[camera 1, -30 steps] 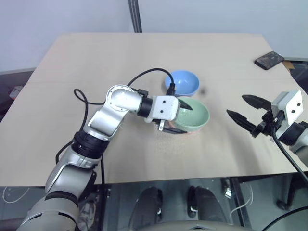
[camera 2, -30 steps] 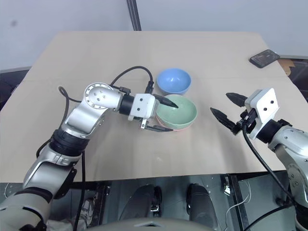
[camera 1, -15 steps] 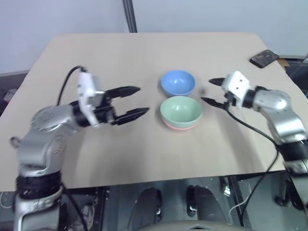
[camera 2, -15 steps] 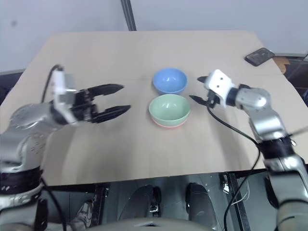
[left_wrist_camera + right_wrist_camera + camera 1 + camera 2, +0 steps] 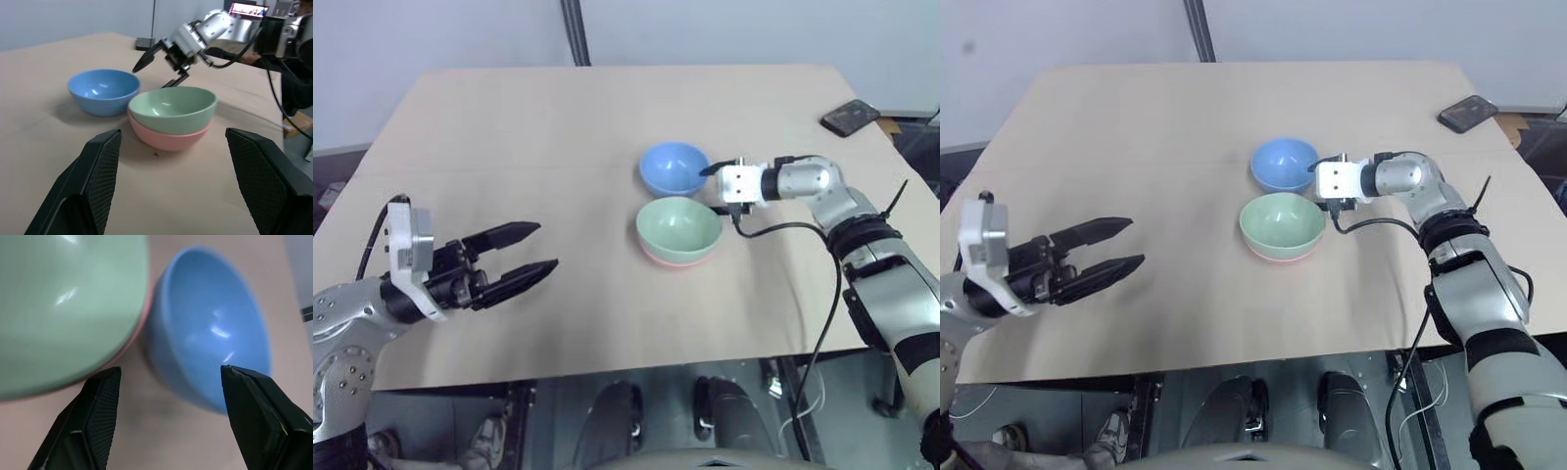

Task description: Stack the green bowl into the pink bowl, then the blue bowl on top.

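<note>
green bowl [image 5: 678,225] in pink bowl [image 5: 168,139] — nested

I see a dark phone [image 5: 850,117] lying flat near the far right corner of the tan table [image 5: 558,127] (screen unlit).

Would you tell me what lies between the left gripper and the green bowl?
Only bare table; the head views show nothing between left gripper and green bowl.

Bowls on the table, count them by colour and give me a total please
Green bowl: 1, nested in the pink one
Pink bowl: 1
Blue bowl: 1, standing alone on the table
Total: 3 bowls
</note>
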Tool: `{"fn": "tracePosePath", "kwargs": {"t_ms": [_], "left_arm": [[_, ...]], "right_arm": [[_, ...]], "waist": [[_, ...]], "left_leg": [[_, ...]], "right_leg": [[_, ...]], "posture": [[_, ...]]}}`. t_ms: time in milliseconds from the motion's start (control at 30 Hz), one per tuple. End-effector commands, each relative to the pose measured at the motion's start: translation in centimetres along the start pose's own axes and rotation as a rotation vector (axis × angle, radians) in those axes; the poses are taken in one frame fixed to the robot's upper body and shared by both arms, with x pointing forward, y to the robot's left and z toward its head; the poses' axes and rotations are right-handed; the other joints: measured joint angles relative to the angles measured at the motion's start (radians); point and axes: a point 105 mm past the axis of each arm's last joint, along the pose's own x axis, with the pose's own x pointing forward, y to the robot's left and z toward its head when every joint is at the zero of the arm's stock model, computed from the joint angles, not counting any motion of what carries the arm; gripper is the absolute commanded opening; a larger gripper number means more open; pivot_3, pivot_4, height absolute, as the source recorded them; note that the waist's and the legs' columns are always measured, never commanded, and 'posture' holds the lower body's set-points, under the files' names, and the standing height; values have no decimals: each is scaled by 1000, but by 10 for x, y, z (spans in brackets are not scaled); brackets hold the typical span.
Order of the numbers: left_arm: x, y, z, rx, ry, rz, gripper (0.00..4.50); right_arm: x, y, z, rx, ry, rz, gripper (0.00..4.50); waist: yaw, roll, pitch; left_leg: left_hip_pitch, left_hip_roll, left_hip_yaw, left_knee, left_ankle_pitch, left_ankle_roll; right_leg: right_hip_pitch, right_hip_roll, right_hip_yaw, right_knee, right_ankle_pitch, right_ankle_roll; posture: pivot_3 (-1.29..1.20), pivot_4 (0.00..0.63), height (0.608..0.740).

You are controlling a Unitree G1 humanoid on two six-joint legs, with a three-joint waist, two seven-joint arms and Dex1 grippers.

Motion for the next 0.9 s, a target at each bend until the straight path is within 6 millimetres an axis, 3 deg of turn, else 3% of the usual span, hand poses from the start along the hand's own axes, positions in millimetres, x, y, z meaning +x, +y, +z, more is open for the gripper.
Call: {"fn": "tracePosePath", "kwargs": {"t_ms": [33,267,400,567,733,767,800,900], "left_arm": [[-1,-6,13,51,-24,-4,3632],[1,-9,13,53,-34,6,3632],[2,-10,11,54,-38,9,3632],[6,-7,8,52,-52,11,3632],[15,-1,2,46,-71,3,3632],[18,0,1,46,-75,-3,3632],[19,1,1,47,-78,-7,3632],[21,4,2,54,-81,-8,3632]], "right_arm": [[0,-16,4,-83,24,-48,2850],[4,-28,7,-188,65,-99,42],[-5,-37,12,-248,49,-127,42],[-32,-54,33,-229,-94,-151,42],[-40,-46,35,-159,-132,-86,42],[-38,-44,35,-152,-133,-79,526],[-36,-44,35,-148,-134,-82,708],[-28,-47,36,-167,-119,-139,2068]], "waist": [[0,0,0],[-16,0,0],[-17,1,0],[-14,2,1],[-14,2,1],[-15,2,1],[-14,2,1],[-16,3,1]], "left_leg": [[0,0,0,0,0,0],[0,0,0,0,0,-1],[0,0,0,-1,0,-1],[0,0,0,-1,0,-1],[1,0,0,-1,0,-1],[1,0,0,-1,0,-1],[1,0,0,-1,0,-1],[1,0,1,-1,0,-1]], "right_leg": [[0,0,0,0,0,0],[0,0,0,0,0,0],[0,0,0,0,0,0],[0,0,0,0,0,0],[1,0,0,0,0,0],[1,0,0,0,0,0],[1,0,0,0,0,0],[0,0,0,1,0,0]], "posture": [[0,150,740],[0,150,740],[0,150,740],[0,150,740],[0,150,740],[0,150,740],[0,150,740],[0,150,740]]}}
